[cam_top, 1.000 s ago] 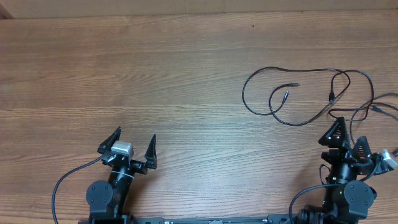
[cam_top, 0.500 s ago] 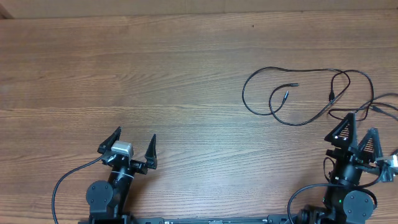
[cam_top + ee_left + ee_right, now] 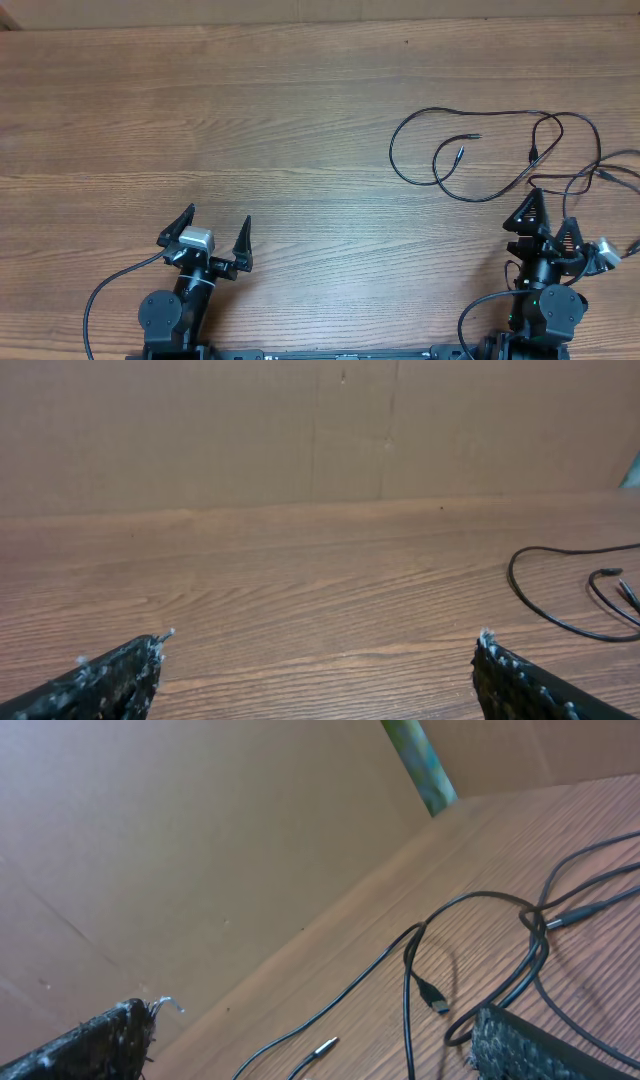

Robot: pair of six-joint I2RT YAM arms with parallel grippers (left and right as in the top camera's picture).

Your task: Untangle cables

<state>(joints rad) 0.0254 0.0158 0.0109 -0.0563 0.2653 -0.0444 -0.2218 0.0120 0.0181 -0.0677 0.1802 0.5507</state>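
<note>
Both my tools were empty, the left gripper (image 3: 218,216) and the right gripper (image 3: 554,207) each spread as wide as they go and clasping nothing. The cables (image 3: 481,200) lay in loose crossing loops on the far right of the wooden table (image 3: 250,100), just beyond my right fingers and well apart from my left.

My worry was the right side. The nearest strands ran just beside that gripper, and from overhead I could not tell whether one passed under it. Had I moved forward carelessly, I judged a finger might hook a loop and drag the whole lot. Closing where two cords cross would likely pinch both and tighten the knot. The cords looked thin and lay flat, so my tips might scrape wood and miss. One small plug (image 3: 436,995) could catch inside a loop, and some strands ran out of view on the right.

The wood was bare and grained, backed by a plain brown cardboard wall (image 3: 200,430), with a greenish post (image 3: 420,760) at the right
</note>
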